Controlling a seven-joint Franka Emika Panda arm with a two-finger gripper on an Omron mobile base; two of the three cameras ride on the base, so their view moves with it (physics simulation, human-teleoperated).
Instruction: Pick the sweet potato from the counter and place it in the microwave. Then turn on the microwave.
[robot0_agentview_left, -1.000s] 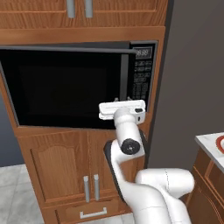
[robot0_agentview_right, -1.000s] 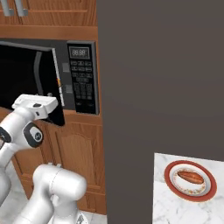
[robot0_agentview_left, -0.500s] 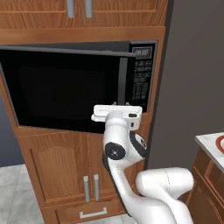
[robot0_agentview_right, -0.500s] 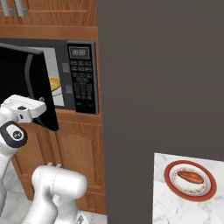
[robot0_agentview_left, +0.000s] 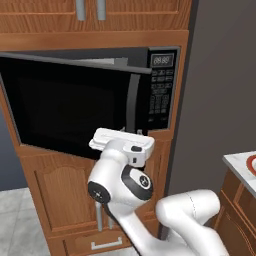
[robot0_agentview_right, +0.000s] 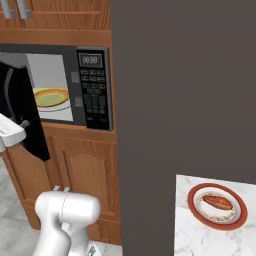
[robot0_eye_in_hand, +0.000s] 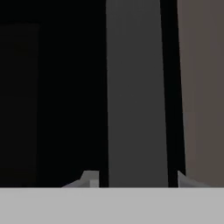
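The gripper (robot0_eye_in_hand: 135, 186) is sitting astride the door handle (robot0_eye_in_hand: 136, 96), its jaws standing partly open with the grey bar running up between the two tips; whether they are actually pressing on it I cannot tell. In the left base view the hand is reaching up to the lower edge of the microwave (robot0_agentview_left: 90, 107) door (robot0_agentview_left: 75, 110), which is hanging partly ajar. From the right, the door (robot0_agentview_right: 22, 117) is swinging outward and a yellow-green plate (robot0_agentview_right: 51, 97) is lying inside the light cavity.

The sweet potato (robot0_agentview_right: 217, 202) is resting on a red-rimmed plate (robot0_agentview_right: 217, 206) on the table (robot0_agentview_right: 192, 235), well apart from the microwave and beyond the dark panel (robot0_agentview_right: 180, 85).

The step in hand looks like opening the door. Doing it well probably means following the door's arc around its hinge, keeping the handle centred between the tips, and opening far enough to leave clear room for the potato.

The small display (robot0_agentview_right: 91, 60) is showing digits too blurred to read, and the keypad (robot0_agentview_right: 94, 98) markings are likewise illegible.
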